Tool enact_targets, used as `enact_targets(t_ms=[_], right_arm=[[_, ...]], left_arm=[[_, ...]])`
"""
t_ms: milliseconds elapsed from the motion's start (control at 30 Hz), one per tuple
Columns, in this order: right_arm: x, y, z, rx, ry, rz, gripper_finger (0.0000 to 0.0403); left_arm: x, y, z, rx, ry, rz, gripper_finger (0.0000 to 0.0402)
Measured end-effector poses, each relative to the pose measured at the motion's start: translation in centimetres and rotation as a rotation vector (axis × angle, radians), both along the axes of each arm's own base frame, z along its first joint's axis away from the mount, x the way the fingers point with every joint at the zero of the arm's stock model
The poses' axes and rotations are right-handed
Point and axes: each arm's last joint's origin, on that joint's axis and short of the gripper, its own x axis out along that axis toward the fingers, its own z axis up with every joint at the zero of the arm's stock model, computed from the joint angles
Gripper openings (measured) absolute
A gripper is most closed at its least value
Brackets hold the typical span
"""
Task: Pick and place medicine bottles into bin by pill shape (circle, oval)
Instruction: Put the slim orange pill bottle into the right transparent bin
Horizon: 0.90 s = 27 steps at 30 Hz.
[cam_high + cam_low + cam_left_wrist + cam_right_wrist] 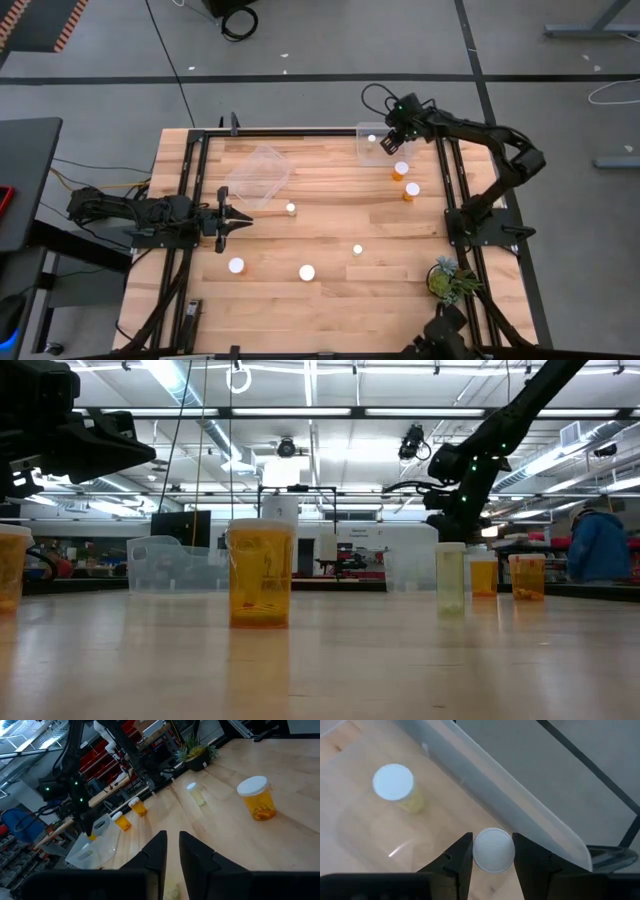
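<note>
My right gripper hangs over the clear bin at the table's far right and is shut on a medicine bottle with a white cap. Another bottle stands upright inside that bin. Two orange bottles stand just near of the bin. Several more stand across the table's middle and front. My left gripper waits slightly open at the table's left, level, touching nothing. My right gripper pinches the bottle by its round white cap, one finger on each opposite side of the rim. The fingers slant down from above. The cap hides the bottle's body, so I cannot tell whether it rests on the bin's floor.
A second clear bin sits tilted at the far left-middle. A small green potted plant stands at the near right corner. Black frame rails run along both table sides. The bin's far wall rises close beside my right gripper.
</note>
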Motion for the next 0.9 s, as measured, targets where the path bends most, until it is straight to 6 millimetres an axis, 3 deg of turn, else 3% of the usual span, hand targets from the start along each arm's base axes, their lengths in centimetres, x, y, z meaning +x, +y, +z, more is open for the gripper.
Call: enact_targets(t_ms=[200, 500, 900], right_arm=[[0.2, -0.4, -1.4, 0.022, 0.040, -0.032, 0.0136], [0.1, -0.6, -1.2, 0.006, 0.036, -0.042, 0.0138], [0.0, -0.6, -1.2, 0.000, 0.046, -0.036, 0.0196]], left_arm=[[0.0, 0.0, 0.0, 0.000, 0.000, 0.000, 0.0051], [0.0, 0.0, 0.0, 0.000, 0.000, 0.000, 0.0060], [0.0, 0.0, 0.0, 0.000, 0.000, 0.001, 0.0056]])
